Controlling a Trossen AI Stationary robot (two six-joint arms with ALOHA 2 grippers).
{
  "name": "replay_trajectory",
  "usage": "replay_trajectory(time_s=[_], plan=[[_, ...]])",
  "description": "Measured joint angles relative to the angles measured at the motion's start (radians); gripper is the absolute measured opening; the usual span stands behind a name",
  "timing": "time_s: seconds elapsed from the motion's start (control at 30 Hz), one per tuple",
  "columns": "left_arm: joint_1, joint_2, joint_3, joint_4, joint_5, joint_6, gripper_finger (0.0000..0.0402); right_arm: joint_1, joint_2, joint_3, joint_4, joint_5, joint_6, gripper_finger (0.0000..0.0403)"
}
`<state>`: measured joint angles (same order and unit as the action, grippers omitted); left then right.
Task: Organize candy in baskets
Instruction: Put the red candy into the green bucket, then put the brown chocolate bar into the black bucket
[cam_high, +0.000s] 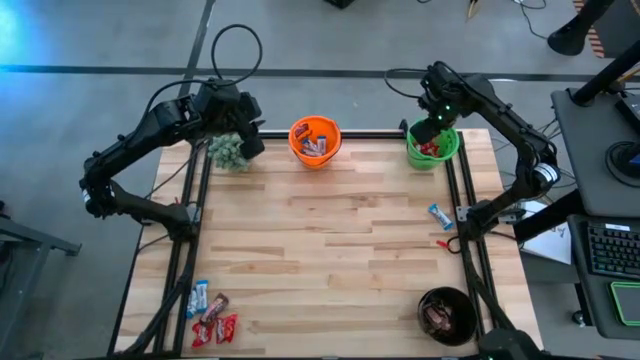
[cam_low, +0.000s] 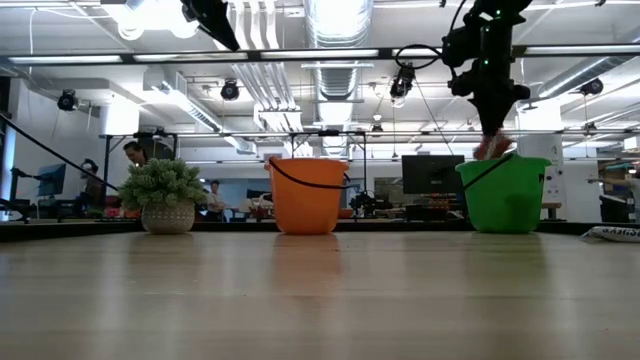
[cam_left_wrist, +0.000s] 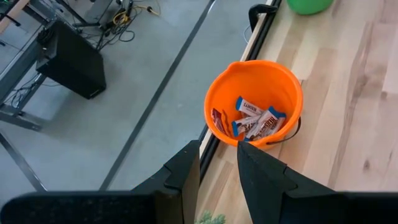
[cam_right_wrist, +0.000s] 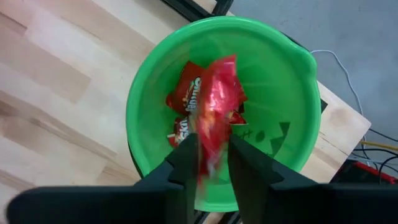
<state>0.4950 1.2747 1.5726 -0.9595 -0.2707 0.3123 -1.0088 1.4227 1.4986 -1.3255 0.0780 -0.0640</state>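
My right gripper (cam_right_wrist: 214, 149) points down over the green basket (cam_right_wrist: 143, 81) at the table's far right. A red candy (cam_right_wrist: 217, 99), blurred, shows between and beyond its slightly parted fingers; more red candy lies in the basket. The low view shows the red candy (cam_low: 492, 148) just above the basket's rim (cam_low: 505, 160). My left gripper (cam_left_wrist: 217, 155) hangs open and empty above the far left edge, beside the orange basket (cam_left_wrist: 255, 102), which holds several candy bars. The black basket (cam_high: 447, 315) stands near right. My right gripper comes from above, pointing down. The red candy's upper end (cam_right_wrist: 211, 155) lies in the gap between its two fingers, and the rest hangs below into the green basket's mouth. The candy is blurred, and whether the fingers touch it I cannot tell.
A fuzzy plant in a pot (cam_high: 228, 150) stands at the far left, under my left arm. Loose candy lies near left (cam_high: 212, 318), with a light blue bar (cam_high: 440, 215) and a red one (cam_high: 445, 242) by the right edge. The middle of the table (cam_high: 320, 240) is bare wood.
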Motion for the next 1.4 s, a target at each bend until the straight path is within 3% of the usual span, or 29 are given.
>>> replay_trajectory(time_s=[0.23, 0.53, 0.87, 1.07, 1.4], plan=[[0.0, 0.0, 0.0, 0.0, 0.0, 0.01, 0.0091, 0.0, 0.0, 0.0, 0.004, 0.002, 0.012, 0.0107], [0.0, 0.0, 0.0, 0.0, 0.0, -0.019, 0.0091, 0.001, 0.0, 0.01, 0.008, 0.019, 0.012, 0.0099], [0.0, 0.0, 0.0, -0.015, 0.0, -0.041, 0.0091, 0.026, -0.007, 0.135, 0.004, 0.005, 0.022, 0.0098], [-0.001, 0.0, 0.0, -0.066, 0.0, -0.068, 0.0091, 0.063, -0.009, 0.205, -0.078, -0.107, 0.051, 0.0091], [-0.001, 0.0, 0.0, -0.087, 0.001, -0.06, 0.0091, 0.176, -0.011, 0.232, -0.248, -0.112, 0.09, 0.0099]])
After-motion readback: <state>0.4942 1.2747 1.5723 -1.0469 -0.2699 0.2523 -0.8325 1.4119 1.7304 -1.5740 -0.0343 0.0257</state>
